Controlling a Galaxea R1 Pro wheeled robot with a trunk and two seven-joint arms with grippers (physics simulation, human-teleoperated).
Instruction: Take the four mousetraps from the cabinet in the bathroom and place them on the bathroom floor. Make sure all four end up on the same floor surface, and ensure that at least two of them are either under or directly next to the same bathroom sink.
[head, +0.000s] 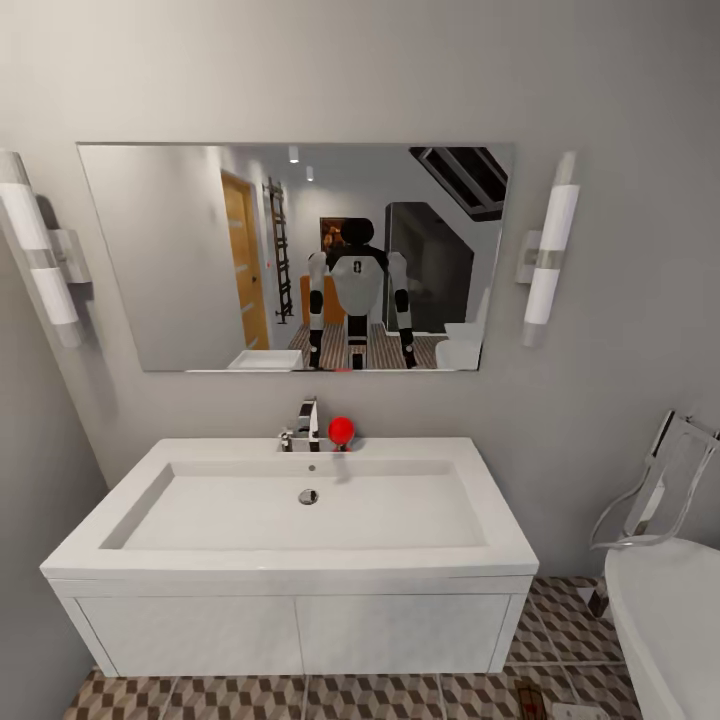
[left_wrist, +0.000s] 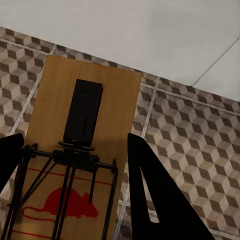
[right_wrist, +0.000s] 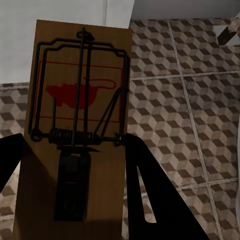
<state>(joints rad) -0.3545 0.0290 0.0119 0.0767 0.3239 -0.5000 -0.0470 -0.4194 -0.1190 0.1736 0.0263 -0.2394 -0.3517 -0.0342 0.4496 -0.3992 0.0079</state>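
The white sink (head: 300, 520) with its chrome drain sits straight ahead on a white drawer unit (head: 300, 630). Cube-patterned bathroom floor (head: 400, 695) runs below it. My left gripper (left_wrist: 74, 136) is shut on a tan mousetrap (left_wrist: 115, 100) with black wire and a red mouse mark, held above the floor tiles (left_wrist: 190, 135) near a white panel (left_wrist: 150, 30). My right gripper (right_wrist: 72, 137) is shut on a second mousetrap (right_wrist: 80, 90) over the same tiling (right_wrist: 175, 100). The cabinet is in view.
A mirror (head: 295, 255) above the sink reflects the robot, with tube lamps on both sides. A chrome tap (head: 305, 425) and a red ball (head: 341, 431) stand on the sink's back rim. A white bathtub (head: 670, 620) with a chrome rail is at right.
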